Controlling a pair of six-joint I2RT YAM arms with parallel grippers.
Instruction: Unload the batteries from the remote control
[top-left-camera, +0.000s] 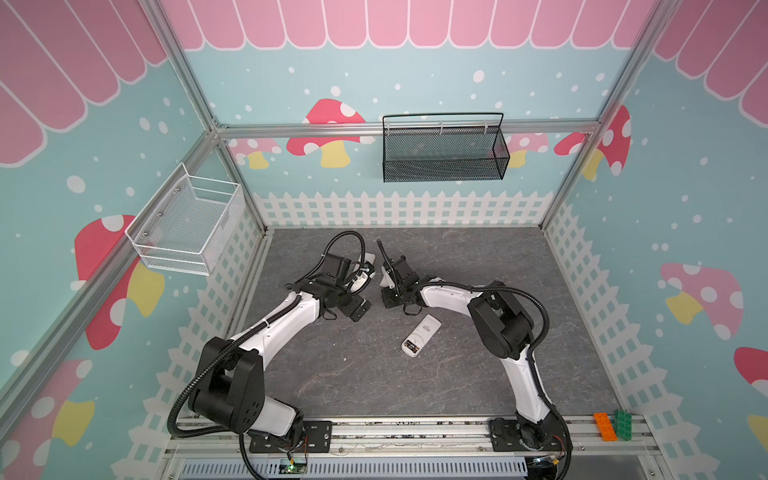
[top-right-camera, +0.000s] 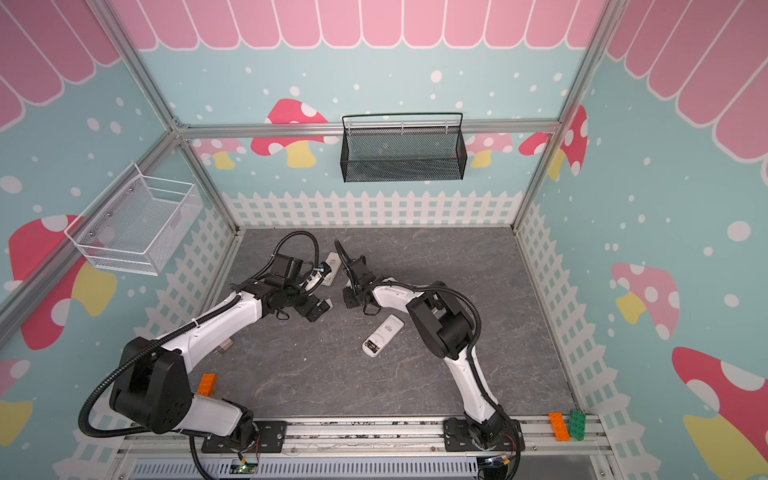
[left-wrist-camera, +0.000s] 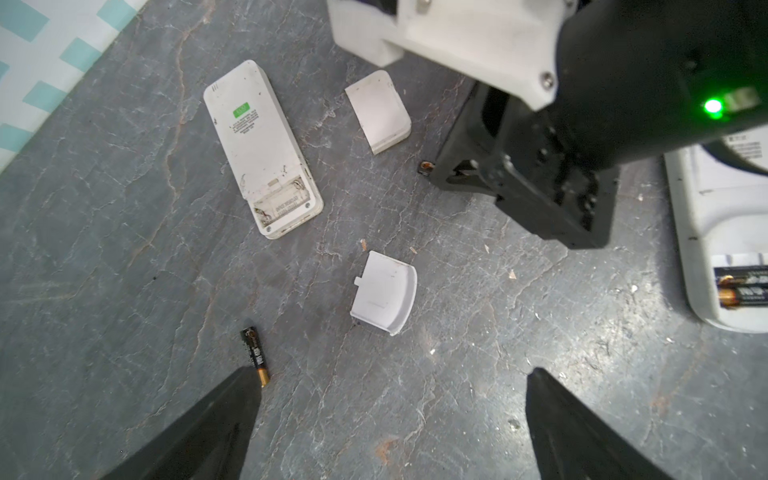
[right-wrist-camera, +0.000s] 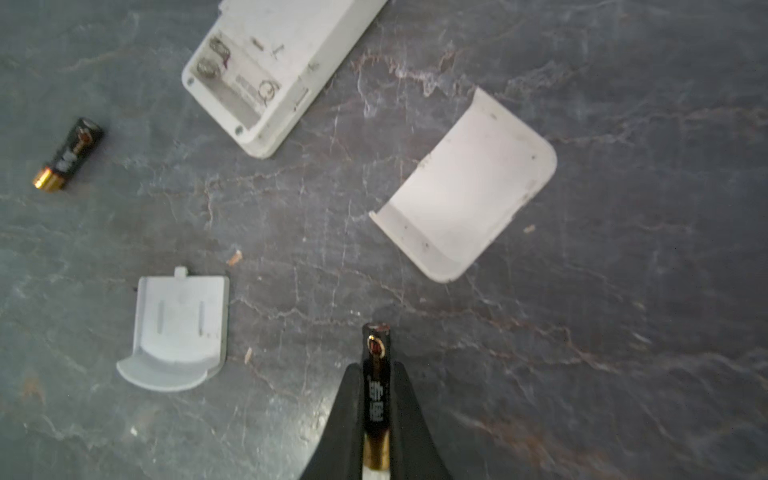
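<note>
Copper-ended battery pinched lengthwise in right claw; left claw wide, empty. Emptied remote and second battery lying on counter. Next, likely: set down, then over to loaded remote, five o'clock from right wrist in a top view, two cells inside, fine pry needed.

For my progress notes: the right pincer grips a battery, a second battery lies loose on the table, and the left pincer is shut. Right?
No: the left wrist view shows the left pincer wide open. The rest holds: the right pincer grips a battery, a second battery lies loose on the table.
</note>
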